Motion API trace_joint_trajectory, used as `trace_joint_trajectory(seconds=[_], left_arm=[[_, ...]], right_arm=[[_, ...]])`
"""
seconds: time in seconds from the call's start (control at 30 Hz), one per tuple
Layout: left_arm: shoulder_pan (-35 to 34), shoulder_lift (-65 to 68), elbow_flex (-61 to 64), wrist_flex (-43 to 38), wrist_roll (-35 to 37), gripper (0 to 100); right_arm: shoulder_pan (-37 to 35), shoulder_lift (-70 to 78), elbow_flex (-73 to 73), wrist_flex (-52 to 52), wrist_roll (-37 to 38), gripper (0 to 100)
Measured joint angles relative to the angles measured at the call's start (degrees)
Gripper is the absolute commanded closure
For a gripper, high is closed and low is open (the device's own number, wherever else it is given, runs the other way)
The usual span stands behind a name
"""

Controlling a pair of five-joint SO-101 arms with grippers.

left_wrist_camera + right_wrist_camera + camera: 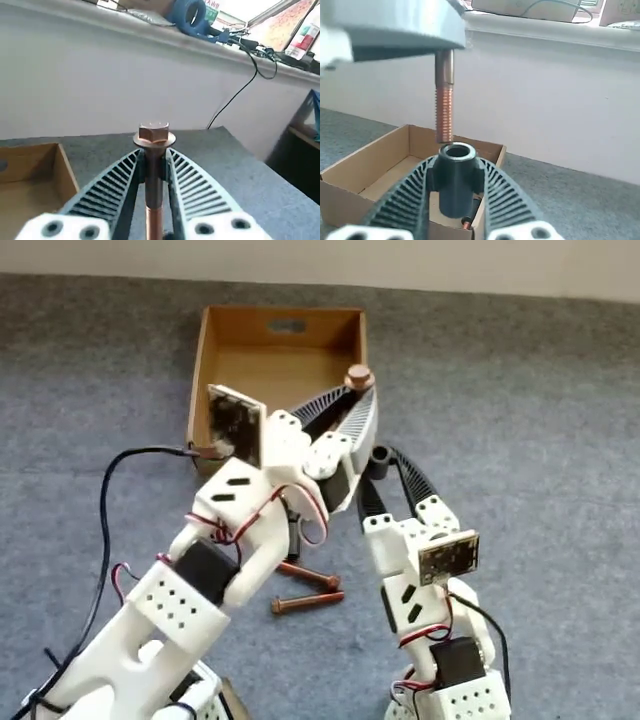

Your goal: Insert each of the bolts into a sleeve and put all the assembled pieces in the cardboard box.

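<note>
High view gives me the fuzzy grey carpet [540, 420] and the square cardboard box [205, 370], whereas the wrist views reveal my ribbed right gripper [456, 162] pinching a dark tubular sleeve [455, 187] upright just beside the box and my left gripper [154, 152] clamping a coppery hex-headed bolt [154, 134], threaded tip at the sleeve's mouth.

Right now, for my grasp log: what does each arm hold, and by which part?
Left jaws clamp a bolt by the shank under its head; right jaws clamp a sleeve around its body.
</note>
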Motion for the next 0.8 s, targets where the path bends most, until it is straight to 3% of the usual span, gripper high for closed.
trace_joint_trajectory(seconds=[0.8], left_arm=[[4.22, 0.70, -2.46, -0.35, 0.09, 99]], right_arm=[[0.00, 0.00, 0.00, 0.00, 0.00, 99.3]])
